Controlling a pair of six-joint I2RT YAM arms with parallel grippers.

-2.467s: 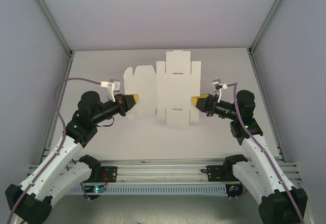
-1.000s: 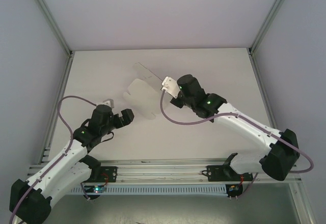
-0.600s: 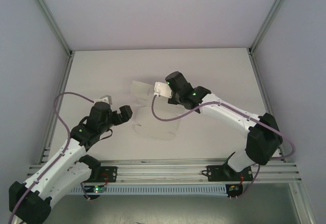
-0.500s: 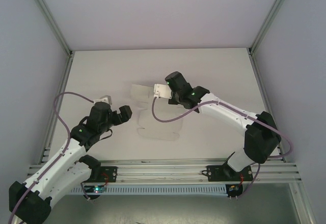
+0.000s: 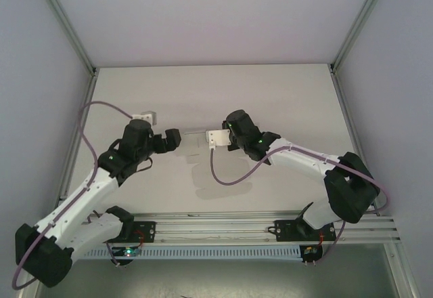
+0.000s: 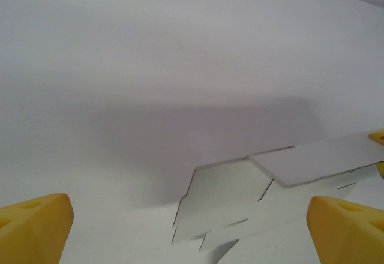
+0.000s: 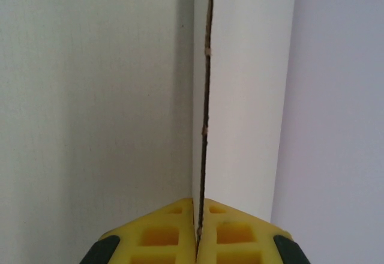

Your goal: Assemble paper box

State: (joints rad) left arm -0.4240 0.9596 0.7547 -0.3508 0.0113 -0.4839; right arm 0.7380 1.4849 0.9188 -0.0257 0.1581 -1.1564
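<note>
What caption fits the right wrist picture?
The right gripper clamps the thin edge of the paper box, seen edge-on.

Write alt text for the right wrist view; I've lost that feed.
The yellow-tipped right tool is pinched shut on the edge of the paper box, a thin white card sheet. The sheet is seen edge-on, running straight up the middle of the picture from the tool.

Part of paper box (image 6: 228,198) off-frame

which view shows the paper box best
Left wrist: the paper box shows its flaps and cut edges. Right wrist sees it edge-on, pinched in the right gripper; top external sees its faint white panels.
</note>
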